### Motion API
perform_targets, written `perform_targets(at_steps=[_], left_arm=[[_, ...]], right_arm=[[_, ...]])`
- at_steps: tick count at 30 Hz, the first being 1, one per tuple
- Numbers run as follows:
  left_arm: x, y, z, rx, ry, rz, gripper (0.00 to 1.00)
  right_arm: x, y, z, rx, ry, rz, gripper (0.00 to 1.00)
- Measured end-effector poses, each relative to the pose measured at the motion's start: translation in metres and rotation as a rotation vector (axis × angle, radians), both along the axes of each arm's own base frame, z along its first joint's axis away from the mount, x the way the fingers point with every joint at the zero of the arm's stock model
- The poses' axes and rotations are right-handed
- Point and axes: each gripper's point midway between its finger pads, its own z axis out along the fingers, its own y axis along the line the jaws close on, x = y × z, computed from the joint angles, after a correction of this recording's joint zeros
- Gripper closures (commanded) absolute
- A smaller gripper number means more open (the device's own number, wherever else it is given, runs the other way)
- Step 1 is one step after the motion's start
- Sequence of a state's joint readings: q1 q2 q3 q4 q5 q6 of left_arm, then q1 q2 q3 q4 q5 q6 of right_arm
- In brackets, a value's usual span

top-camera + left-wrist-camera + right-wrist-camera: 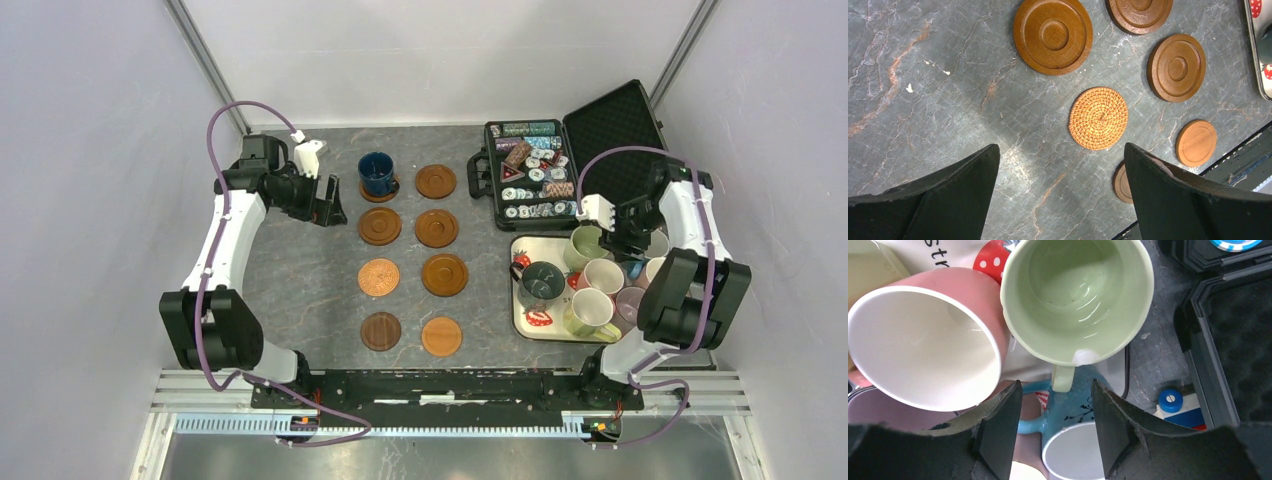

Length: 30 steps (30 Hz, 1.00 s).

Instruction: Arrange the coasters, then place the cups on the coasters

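Eight coasters lie in two columns of four, among them a woven coaster (379, 277) (1098, 118) and a ringed brown coaster (437, 228) (1053, 35). A dark blue cup (377, 172) stands on the far-left coaster. My left gripper (327, 206) (1062, 150) hangs open and empty just left of that column. The other cups crowd a tray (522, 312). My right gripper (622, 238) (1055, 390) hovers over them, open. Below its jaws stands a light blue cup (1075, 410); the pale green cup (1078, 295) has its handle just past the fingertips. A pink cup (923, 340) leans at the left.
An open black case of poker chips (530, 180) sits behind the tray, its foam lid (1238, 340) close behind my right gripper. White walls enclose the table on three sides. The arm bases and a rail run along the near edge.
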State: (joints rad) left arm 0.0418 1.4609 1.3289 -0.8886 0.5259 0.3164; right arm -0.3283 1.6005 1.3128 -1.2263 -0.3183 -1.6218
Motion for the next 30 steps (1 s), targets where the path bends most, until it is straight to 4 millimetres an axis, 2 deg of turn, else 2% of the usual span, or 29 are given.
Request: perform_targets(at_steps=[14, 22, 27, 30], left_arm=[[0.000, -0.002, 0.001, 0.001, -0.003, -0.006, 0.00], [0.000, -0.002, 0.001, 0.008, -0.010, -0.019, 0.00], [0.000, -0.002, 0.001, 0.009, -0.010, -0.020, 0.00], [0.000, -0.002, 0.001, 0.009, -0.010, -0.020, 0.00]], right_arm=[[0.003, 0.001, -0.034, 0.017, 0.007, 0.005, 0.44], [0.006, 0.002, -0.047, 0.033, 0.006, 0.002, 0.66], [0.007, 0.004, -0.047, 0.047, 0.006, -0.001, 0.88], [0.006, 0.006, -0.047, 0.057, 0.008, -0.008, 0.97]])
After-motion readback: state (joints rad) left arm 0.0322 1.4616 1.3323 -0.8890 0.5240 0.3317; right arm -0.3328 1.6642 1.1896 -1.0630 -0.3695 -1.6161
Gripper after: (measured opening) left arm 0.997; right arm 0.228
